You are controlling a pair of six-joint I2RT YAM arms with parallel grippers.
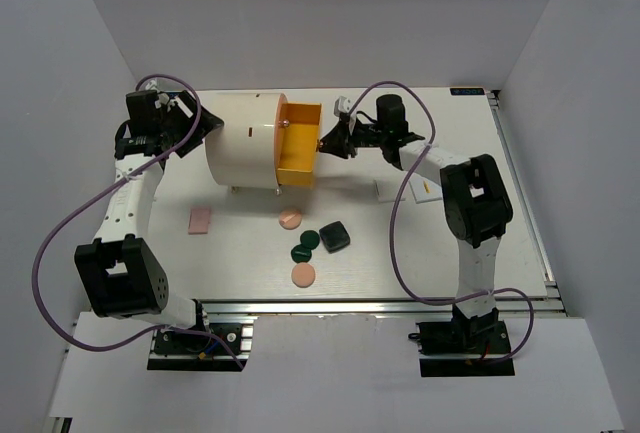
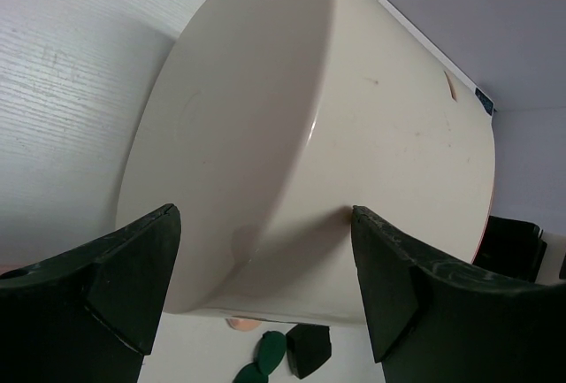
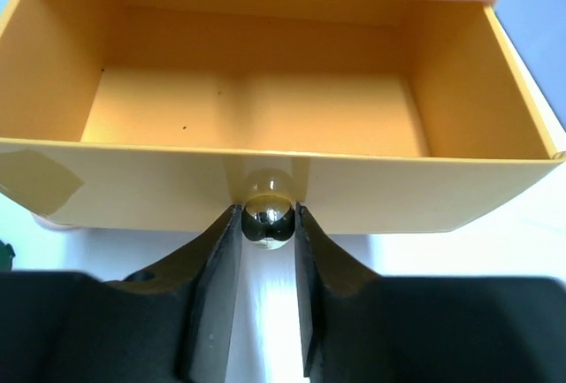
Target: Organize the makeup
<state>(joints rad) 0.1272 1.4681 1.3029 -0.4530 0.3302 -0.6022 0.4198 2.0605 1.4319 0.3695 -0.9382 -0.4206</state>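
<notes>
left gripper (image 2: 265, 250) at 9 o'clock of the big cream plastic cylinder (image 1: 245, 143), released, jaws spread wide toward its end; flat pink rectangular pad (image 1: 200, 220) on the white table (image 1: 450, 253) at 7 o'clock of it; peach discs (image 1: 290, 219), dark green discs (image 1: 311, 239), dark square compact (image 1: 335, 237) clustered at 5 o'clock; orange drawer (image 3: 265, 109) pulled open at 3 o'clock; right gripper (image 3: 268, 224) opening around its shiny gold ball knob (image 3: 268, 210)

Glossy cream cylinder (image 2: 354, 118), mirror-bright metal knob (image 3: 267, 213), matt black right claw (image 3: 267, 225).
</notes>
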